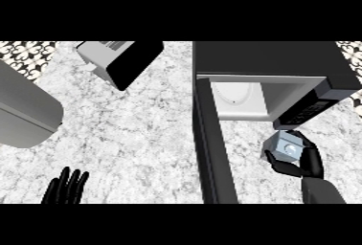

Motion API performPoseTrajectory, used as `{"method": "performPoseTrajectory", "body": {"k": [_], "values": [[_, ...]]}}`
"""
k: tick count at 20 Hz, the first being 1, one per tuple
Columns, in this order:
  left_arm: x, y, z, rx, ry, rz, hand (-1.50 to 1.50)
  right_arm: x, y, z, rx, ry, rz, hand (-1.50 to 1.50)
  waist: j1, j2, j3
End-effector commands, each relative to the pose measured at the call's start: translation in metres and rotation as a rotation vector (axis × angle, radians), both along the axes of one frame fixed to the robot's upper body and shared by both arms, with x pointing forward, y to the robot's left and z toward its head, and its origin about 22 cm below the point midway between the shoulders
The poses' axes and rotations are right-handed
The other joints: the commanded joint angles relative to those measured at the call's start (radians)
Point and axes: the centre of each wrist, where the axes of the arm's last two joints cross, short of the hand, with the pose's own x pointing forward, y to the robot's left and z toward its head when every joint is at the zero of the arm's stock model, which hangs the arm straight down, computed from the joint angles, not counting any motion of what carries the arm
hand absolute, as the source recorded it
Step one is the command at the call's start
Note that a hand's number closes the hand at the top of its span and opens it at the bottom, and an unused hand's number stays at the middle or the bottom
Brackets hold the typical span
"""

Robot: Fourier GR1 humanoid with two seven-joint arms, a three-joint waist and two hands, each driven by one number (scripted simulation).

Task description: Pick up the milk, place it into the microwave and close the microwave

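Fingers [68, 185] pointing up at the lower left edge, straight and relaxed, left robot hand [65, 191] just resting there, holding nothing. Speckled grey-white counter [134, 134] underneath, pretty much bare through the middle.

Over on the lower right, right robot hand [300, 162] curled round the milk [283, 146], small pale blue-grey carton, tilted a bit, thumb and fingers wrapped on its near and right sides. Held up just in front of the microwave [283, 62] opening, near the dark control panel [311, 109] edge, not inside yet. Can't tell whether touching the panel or not.

Microwave door [212, 143] swung wide open, seen edge-on as a long dark slab running from the oven's left side toward the near edge of the view, just left of the milk. White cavity [240, 98] visible inside, with a pale round turntable [237, 93].

Further back at top centre-left, some dark-and-white appliance [120, 60] sitting at an angle, hard to say what exactly. Big grey rounded thing [25, 115] at the far left edge, partly cut off. Patterned black-and-white tile [28, 55] in the top left corner behind it all.
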Motion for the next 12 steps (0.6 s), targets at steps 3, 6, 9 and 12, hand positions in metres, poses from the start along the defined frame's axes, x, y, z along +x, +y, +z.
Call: {"method": "performPoseTrajectory", "body": {"k": [3,6,9,12], "values": [[-0.008,0.014,-0.006,0.003,0.012,-0.004,-1.5,0.01,0.049,-0.007,0.102,-0.078,0.121,1.5,-0.002,0.005,0.008],[-0.013,0.002,-0.001,0.016,0.014,0.015,-1.5,-0.007,0.039,-0.011,0.126,-0.103,0.137,1.5,-0.009,0.003,0.009],[0.005,0.015,-0.009,0.008,0.007,0.013,-1.5,0.01,0.074,0.005,0.137,-0.119,0.152,1.5,-0.022,0.0,0.007],[0.006,0.023,-0.017,-0.007,0.025,0.006,-1.5,-0.002,0.08,0.004,0.104,-0.149,0.123,1.5,-0.017,0.003,0.007]]}}
